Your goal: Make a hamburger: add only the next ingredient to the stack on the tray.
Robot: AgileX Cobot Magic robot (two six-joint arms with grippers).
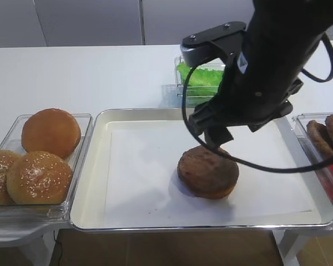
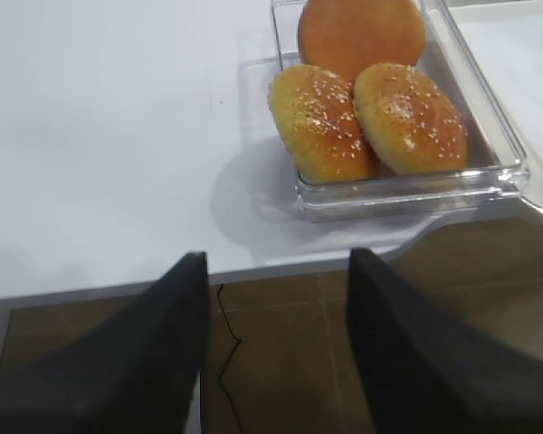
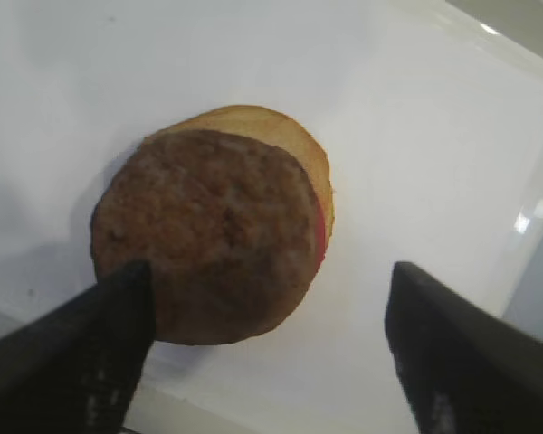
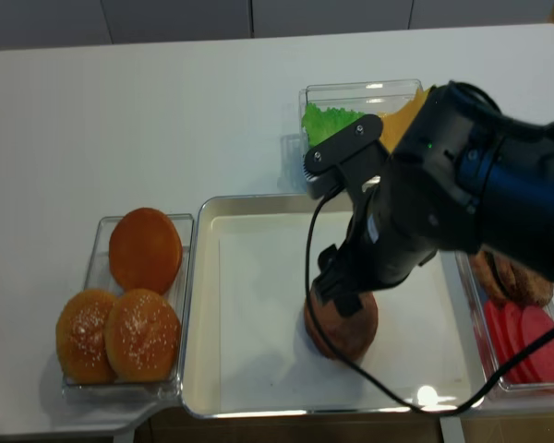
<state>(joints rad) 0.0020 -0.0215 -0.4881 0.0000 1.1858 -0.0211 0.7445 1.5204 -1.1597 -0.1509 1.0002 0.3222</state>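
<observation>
Closest to my right wrist camera, the right gripper [image 3: 267, 348] hangs released, jaws spread wide and empty just above the meat patty [image 3: 208, 235]. That patty lies flat on the stack [image 1: 208, 173], a sliver of red disc and tan bun showing at its edge, on the tray [image 1: 100, 183]. Further left, I see the left gripper [image 2: 276, 348] parted and empty near the bun bin [image 2: 489, 172] on the bench [image 2: 109, 136].

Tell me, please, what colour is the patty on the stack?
Dark brown patty, clearest in right wrist view.
</observation>
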